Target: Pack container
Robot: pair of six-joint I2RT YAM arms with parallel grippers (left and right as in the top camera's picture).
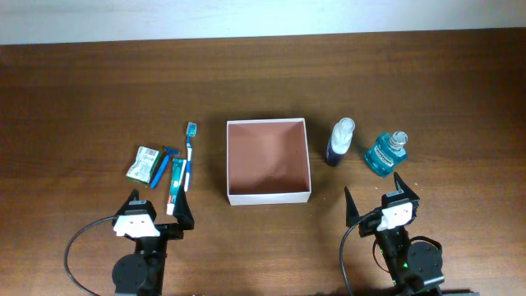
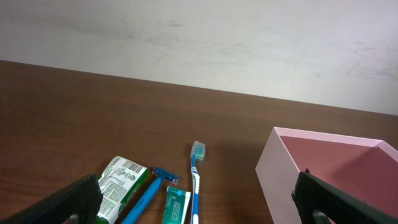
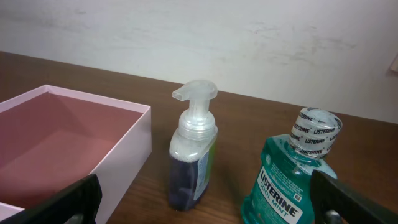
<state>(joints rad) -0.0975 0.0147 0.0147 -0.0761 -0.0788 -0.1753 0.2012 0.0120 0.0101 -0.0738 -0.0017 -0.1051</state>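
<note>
So the container is sitting open and empty right in the middle of the table, white walls up, reddish-brown floor showing, nothing in it yet. By my read the packing isn't started.

Just to its left, a toothbrush, a toothpaste tube, a blue razor and a small green packet are lying flat in a tight bunch. The razor is resting against the packet, and the tube and brush are running side by side, touching or nearly so. To the right of the box, a pump bottle and a mouthwash bottle are standing upright, near each other.

The left gripper is hanging at the near edge just below that bunch, jaws spread wide, holding nothing. The right gripper is doing the same below the bottles, also wide and empty.

Where I'm guessing this goes wrong:
- The left pile is so crowded that a finger going down for one item is likely dragging or flicking its neighbour.
- The flat items are giving the fingers very little to bite, so they could slip out.
- The pump bottle is tall and narrow, so a nudge from one finger is probably tipping it, maybe into the mouthwash.
- The box looks light, so a bump on its wall could be shoving it away.
</note>
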